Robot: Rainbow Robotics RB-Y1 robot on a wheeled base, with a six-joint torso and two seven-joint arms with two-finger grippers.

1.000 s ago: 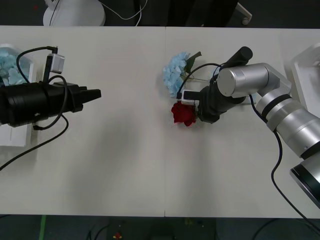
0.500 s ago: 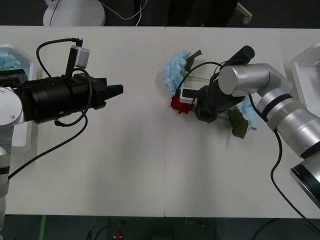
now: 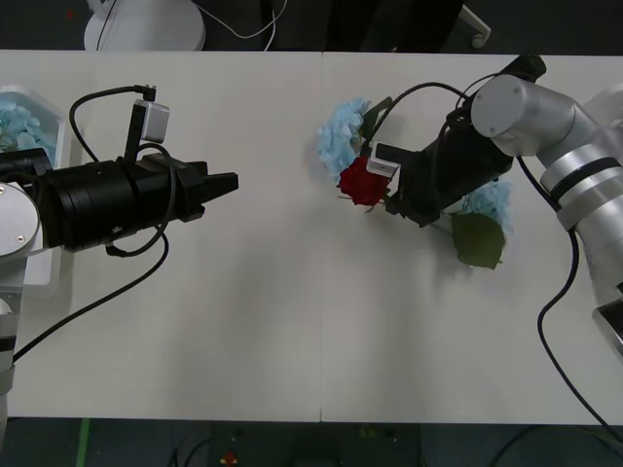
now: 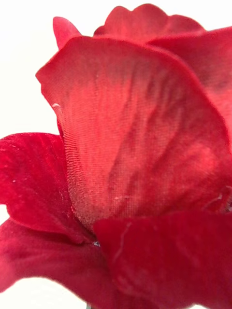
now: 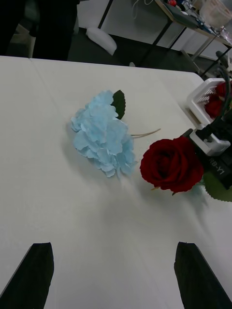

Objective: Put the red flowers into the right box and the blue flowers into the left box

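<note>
1. The left claw, at middle left of the front view, has its fingers spread wide and holds nothing.
2. The right claw is closed on a red rose, lifted near frame centre.
3. A blue flower lies on the white surface, just behind the rose.
4. The left box, at the far left edge, contains blue flowers.

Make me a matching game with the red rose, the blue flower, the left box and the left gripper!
Things:
1. red rose
2. blue flower beside the rose
3. left box
4. left gripper

Places or states:
A. at the table's left edge, blue blooms inside
B. held up by the right gripper
C. lying on the table
D. open, holding nothing

Pairs: 1-B, 2-C, 3-A, 4-D
</note>
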